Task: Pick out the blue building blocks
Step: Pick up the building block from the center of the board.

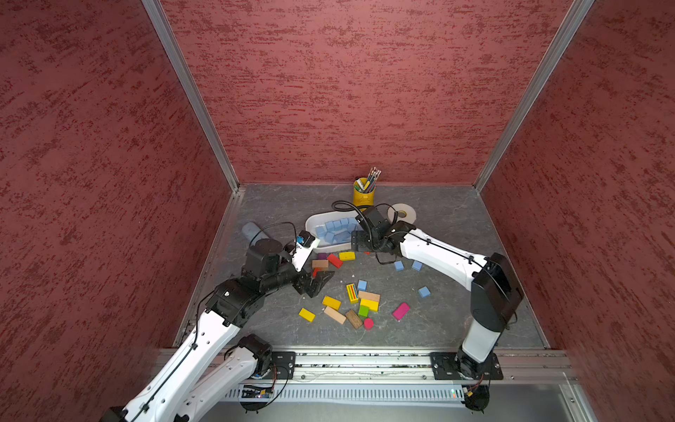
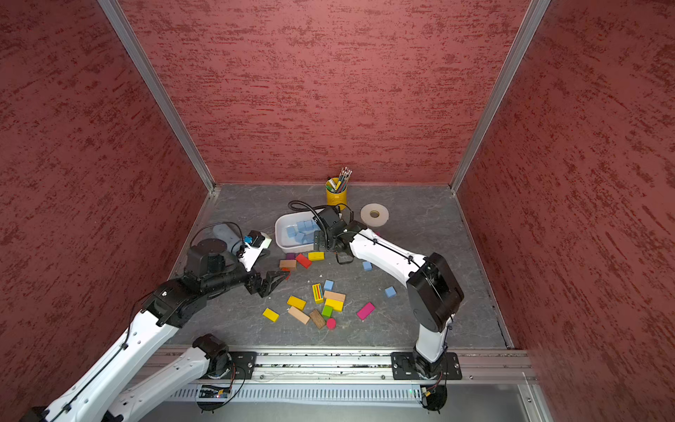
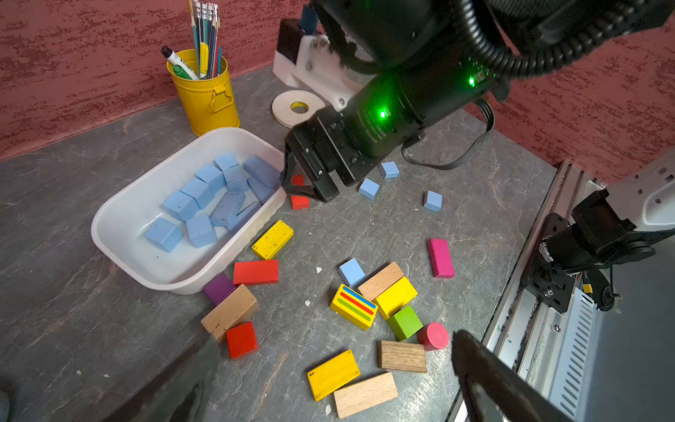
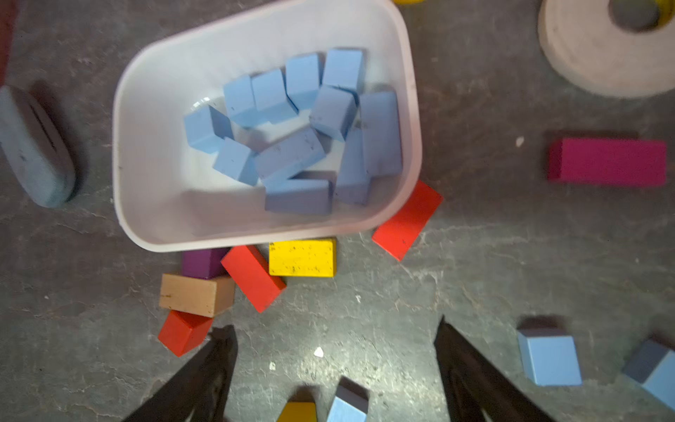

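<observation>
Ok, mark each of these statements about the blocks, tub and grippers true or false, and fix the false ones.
1. The white plastic tub holds only blue building blocks. True.
2. Every blue cube is in the tub. False: four small blue cubes lie loose on the grey table.
3. The right gripper is open and empty. True.
4. The yellow metal pencil pot lies tipped over. False: it stands upright.
5. The pink rectangular block sits inside the tub. False: it lies on the table.
6. The left gripper is open. True.
</observation>
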Controlling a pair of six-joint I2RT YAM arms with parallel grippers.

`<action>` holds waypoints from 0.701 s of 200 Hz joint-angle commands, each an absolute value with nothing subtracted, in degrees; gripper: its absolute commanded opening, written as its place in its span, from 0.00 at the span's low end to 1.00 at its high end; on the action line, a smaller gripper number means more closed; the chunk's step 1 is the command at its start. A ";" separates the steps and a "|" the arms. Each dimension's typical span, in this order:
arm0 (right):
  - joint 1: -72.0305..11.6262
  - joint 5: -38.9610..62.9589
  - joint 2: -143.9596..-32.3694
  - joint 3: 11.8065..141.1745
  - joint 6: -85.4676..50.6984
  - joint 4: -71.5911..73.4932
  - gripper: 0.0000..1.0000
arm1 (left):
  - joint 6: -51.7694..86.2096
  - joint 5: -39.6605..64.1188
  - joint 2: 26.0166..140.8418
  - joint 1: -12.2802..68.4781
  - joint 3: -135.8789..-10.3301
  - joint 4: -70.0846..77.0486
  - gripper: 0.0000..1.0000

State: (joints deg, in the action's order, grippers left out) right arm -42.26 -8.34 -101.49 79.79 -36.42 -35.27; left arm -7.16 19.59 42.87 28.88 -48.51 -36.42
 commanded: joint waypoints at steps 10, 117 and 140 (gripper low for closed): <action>-42.49 -5.82 -98.11 73.23 -41.63 -31.11 0.83 | -7.44 21.86 42.87 28.57 -47.81 -36.55 1.00; -48.48 -7.36 -98.99 66.04 -50.36 -31.96 0.65 | -7.58 23.64 43.18 28.35 -47.81 -36.50 1.00; -49.76 -8.19 -99.37 65.83 -51.86 -32.55 0.63 | -7.58 23.64 43.07 28.46 -47.81 -36.52 0.99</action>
State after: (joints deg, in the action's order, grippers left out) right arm -48.51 -5.80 -98.91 66.30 -48.53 -31.79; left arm -7.16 22.68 43.51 28.60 -48.51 -36.42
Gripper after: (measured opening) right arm 0.635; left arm 0.996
